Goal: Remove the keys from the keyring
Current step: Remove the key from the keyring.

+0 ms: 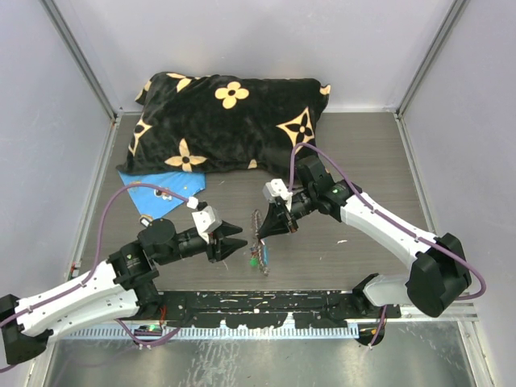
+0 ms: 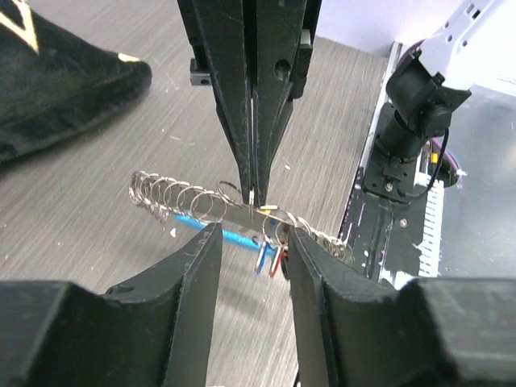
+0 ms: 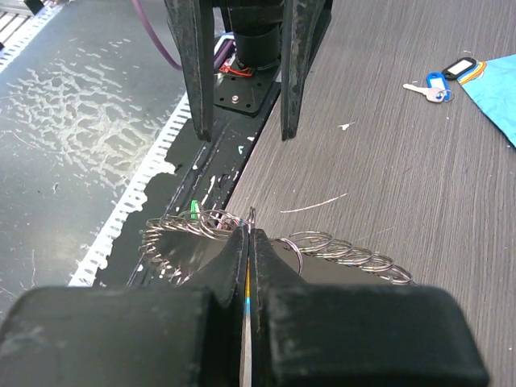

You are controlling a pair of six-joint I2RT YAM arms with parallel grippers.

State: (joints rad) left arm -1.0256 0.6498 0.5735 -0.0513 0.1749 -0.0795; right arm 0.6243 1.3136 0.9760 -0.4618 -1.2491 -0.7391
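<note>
Grey tabletop (image 1: pixel 371 153): right end effector (image 2: pixel 254 193) pinching keyring (image 2: pixel 185 197) (keys (image 2: pixel 270 260) dangling); left end effector (image 2: pixel 254 234) parted, just beside.

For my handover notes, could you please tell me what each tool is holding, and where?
The right tool pinches the keyring mid-chain; the left tool holds nothing.

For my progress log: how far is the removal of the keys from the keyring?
Done: one blue-headed key lies loose on the wood-grain table. In hand: the right gripper is shut on the grey metal chain-like keyring; the open left gripper is just short of it. Left: small red and blue keys hang from it.
</note>
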